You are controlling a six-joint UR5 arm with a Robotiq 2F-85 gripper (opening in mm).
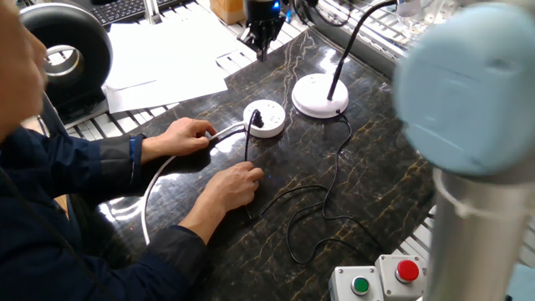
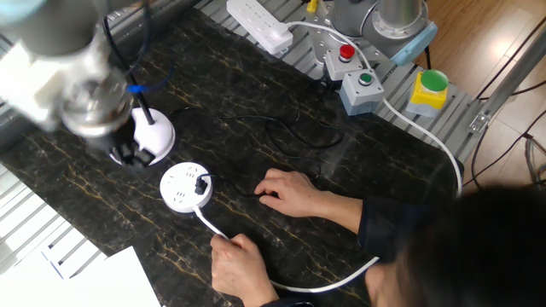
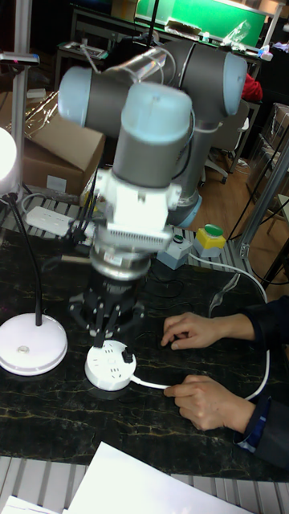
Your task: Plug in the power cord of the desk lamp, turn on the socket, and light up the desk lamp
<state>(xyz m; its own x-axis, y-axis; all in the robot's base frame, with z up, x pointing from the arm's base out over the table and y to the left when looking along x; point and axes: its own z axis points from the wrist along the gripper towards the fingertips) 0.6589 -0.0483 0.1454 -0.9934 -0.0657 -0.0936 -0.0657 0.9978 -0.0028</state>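
The round white socket lies mid-table with the small black plug seated in its top. The thin black power cord loops across the dark table to the desk lamp, whose white disc base carries a black gooseneck stem. My gripper hangs above the table just behind the socket, blurred, its fingers drawn together with nothing between them. A person's hand holds the socket's thick white cable.
The person's other hand rests on the table beside the cord. A white power strip and a button box sit at the table's edge. Papers lie beyond the table. My arm's large body fills the right foreground.
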